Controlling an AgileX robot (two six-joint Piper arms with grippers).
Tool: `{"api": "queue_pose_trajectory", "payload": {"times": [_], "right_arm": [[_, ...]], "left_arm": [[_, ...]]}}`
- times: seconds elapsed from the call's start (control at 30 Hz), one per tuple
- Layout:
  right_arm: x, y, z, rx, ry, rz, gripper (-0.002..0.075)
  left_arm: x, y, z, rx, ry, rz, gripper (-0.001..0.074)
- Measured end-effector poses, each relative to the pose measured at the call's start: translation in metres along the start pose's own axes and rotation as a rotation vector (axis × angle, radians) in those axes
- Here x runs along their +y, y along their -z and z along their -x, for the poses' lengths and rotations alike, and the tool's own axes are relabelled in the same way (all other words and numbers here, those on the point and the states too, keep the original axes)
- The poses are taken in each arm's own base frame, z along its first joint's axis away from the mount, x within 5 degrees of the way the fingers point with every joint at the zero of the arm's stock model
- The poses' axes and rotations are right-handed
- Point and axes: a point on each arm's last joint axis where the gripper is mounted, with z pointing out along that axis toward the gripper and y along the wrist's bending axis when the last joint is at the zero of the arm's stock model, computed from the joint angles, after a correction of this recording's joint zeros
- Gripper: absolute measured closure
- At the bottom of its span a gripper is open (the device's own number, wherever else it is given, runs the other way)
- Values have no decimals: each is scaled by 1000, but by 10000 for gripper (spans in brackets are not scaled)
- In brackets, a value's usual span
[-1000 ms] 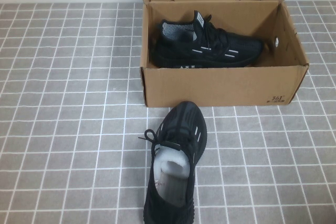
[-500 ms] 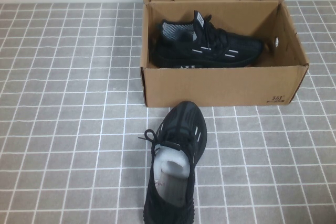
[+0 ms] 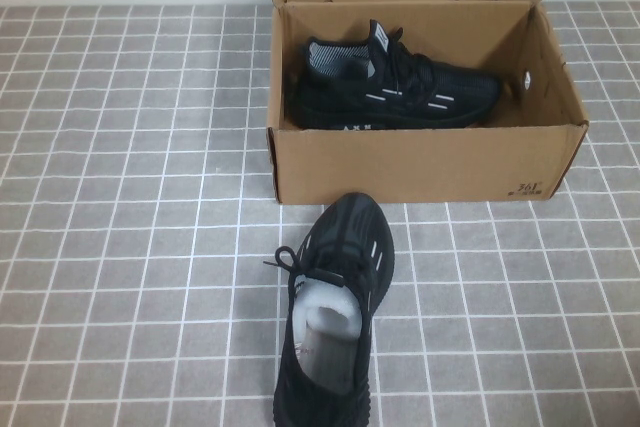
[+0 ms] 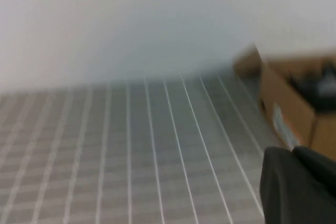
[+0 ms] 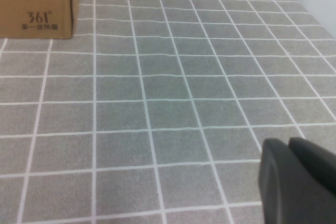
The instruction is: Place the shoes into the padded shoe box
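Note:
The brown cardboard shoe box (image 3: 420, 162) stands open at the back of the table. One black sneaker (image 3: 390, 87) sits upright inside it, toe to the right. The second sneaker (image 3: 335, 307) stands on the table just in front of the box, toe pointing at the box wall, white paper stuffing showing. Neither arm shows in the high view. My left gripper (image 4: 292, 150) is shut and empty, off to the left of the box (image 4: 294, 114). My right gripper (image 5: 289, 141) is shut and empty over the tiles, to the right of the box corner (image 5: 37, 3).
The table is covered by a grey cloth with a white grid (image 3: 120, 227). A white wall runs along the back behind the box. The box's rear flaps stand up.

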Motion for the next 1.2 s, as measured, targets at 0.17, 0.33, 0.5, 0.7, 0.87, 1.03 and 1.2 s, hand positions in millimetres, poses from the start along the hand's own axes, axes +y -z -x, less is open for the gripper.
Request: {"api": "queue_pose_trajectory", "payload": {"times": [0.17, 0.33, 0.5, 0.7, 0.87, 1.03, 1.2], "right_arm": [[0, 0, 0, 0, 0, 0, 734], [0, 0, 0, 0, 0, 0, 734], [0, 0, 0, 0, 0, 0, 734], [0, 0, 0, 0, 0, 0, 734], [0, 0, 0, 0, 0, 0, 734], [0, 0, 0, 0, 0, 0, 734], [0, 0, 0, 0, 0, 0, 734]], "left_arm": [[-10, -33, 1, 279, -179, -171, 739], [-18, -62, 20, 469, -306, -366, 739], [-32, -90, 45, 459, -302, -581, 739], [-42, -131, 56, 509, -320, -680, 739], [-71, -157, 48, 560, -374, -804, 739], [-102, -176, 41, 601, -437, -914, 739], [-129, -194, 34, 643, -572, -965, 704]]}}
